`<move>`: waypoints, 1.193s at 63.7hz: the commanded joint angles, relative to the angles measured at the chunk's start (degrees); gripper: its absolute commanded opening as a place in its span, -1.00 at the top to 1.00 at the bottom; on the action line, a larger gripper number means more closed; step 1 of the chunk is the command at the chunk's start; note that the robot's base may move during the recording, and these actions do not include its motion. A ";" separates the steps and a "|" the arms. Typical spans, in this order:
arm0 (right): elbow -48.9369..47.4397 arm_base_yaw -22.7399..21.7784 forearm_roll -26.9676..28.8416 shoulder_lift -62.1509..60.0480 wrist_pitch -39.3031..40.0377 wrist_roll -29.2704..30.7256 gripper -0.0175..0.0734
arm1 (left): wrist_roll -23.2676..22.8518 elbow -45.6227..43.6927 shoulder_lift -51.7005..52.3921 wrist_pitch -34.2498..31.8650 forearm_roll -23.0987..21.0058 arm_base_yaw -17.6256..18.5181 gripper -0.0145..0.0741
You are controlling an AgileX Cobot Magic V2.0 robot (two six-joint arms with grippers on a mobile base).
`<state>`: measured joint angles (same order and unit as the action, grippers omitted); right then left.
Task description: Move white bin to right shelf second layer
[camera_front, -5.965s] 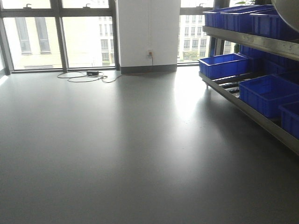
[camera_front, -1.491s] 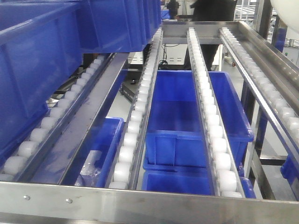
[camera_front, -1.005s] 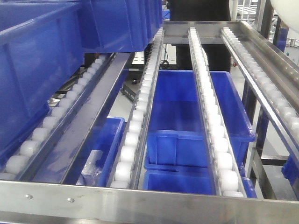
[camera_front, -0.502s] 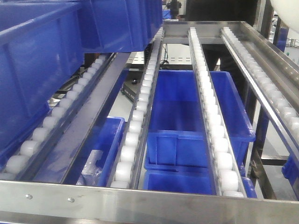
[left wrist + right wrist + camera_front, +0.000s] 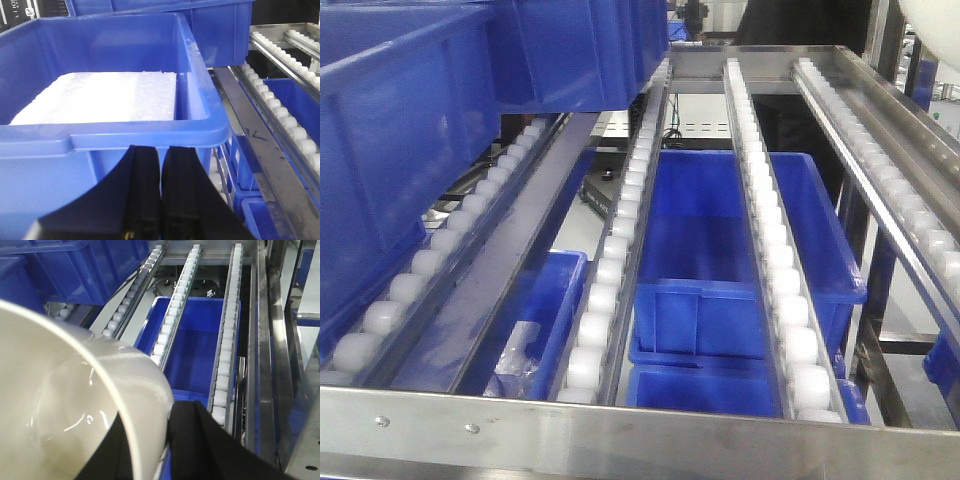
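The right claw [image 5: 150, 450] is clamped on the white bin's [image 5: 60, 405] rim — held above the right shelf second layer [image 5: 640, 430], near its front bar. The left claw [image 5: 160, 200] is closed, empty, before a blue crate [image 5: 115, 135].

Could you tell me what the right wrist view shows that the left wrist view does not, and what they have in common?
Only the right wrist view shows the white bin, its rim pinched by the right gripper above the roller rails, with an empty blue crate on the level below.

Only the left wrist view shows the left gripper, shut and holding nothing, facing a blue crate that holds a white foam slab.

Both show the steel rack's white rollers and other blue crates resting on them.
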<state>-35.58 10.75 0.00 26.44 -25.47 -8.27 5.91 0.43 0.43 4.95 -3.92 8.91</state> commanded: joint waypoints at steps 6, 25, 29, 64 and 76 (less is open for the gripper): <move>-1.72 -0.33 0.00 0.40 5.67 0.22 0.49 | -0.20 2.11 0.80 -4.95 -0.31 0.21 0.48; -1.99 -0.28 2.58 7.81 5.85 0.22 0.49 | -0.20 2.11 0.80 -4.95 -0.31 0.21 0.48; -2.11 -0.23 3.08 10.68 6.18 0.22 0.49 | -0.20 2.11 0.80 -4.95 -0.31 0.21 0.48; -17.52 4.07 4.93 39.14 7.28 0.22 0.49 | -0.20 2.11 0.80 -4.95 -0.31 0.21 0.48; -23.72 8.78 4.93 48.25 7.28 0.22 0.49 | -0.20 2.11 0.80 -4.95 -0.31 0.21 0.48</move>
<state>-55.13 17.94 4.40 73.01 -23.37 -8.27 5.91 0.43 0.43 4.95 -3.92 8.91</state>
